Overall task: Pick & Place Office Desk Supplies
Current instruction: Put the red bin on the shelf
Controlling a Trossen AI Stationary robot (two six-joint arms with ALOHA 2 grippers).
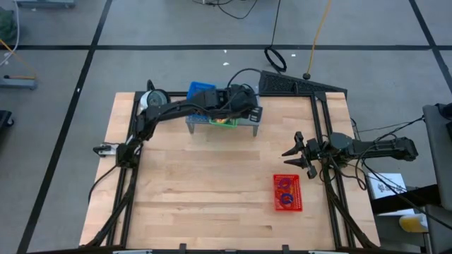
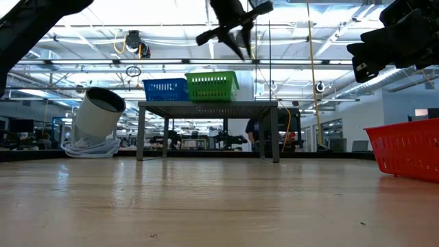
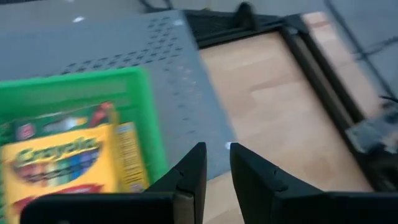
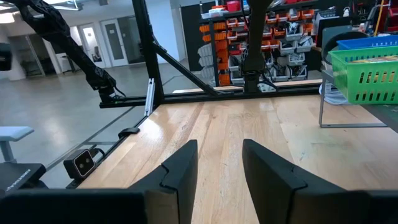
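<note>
A yellow crayon box (image 3: 62,165) lies inside a green basket (image 3: 146,118) on the grey perforated shelf (image 3: 180,74). My left gripper (image 3: 216,165) hovers above the shelf's right part, beside the green basket (image 2: 212,86). It is open by a narrow gap and empty. It also shows from the side, above the basket, as my left gripper (image 2: 233,27). My right gripper (image 1: 295,152) waits open and empty over the table's right side, above the wood (image 4: 219,155). A red basket (image 1: 287,192) on the table holds rubber-band loops (image 1: 286,200).
A blue basket (image 1: 201,90) stands on the shelf left of the green one. The round white-grey object (image 1: 152,99) leans at the table's far left corner. Bare wood (image 1: 205,183) spreads between the shelf and the near edge. A black frame rail (image 1: 328,169) runs along the right side.
</note>
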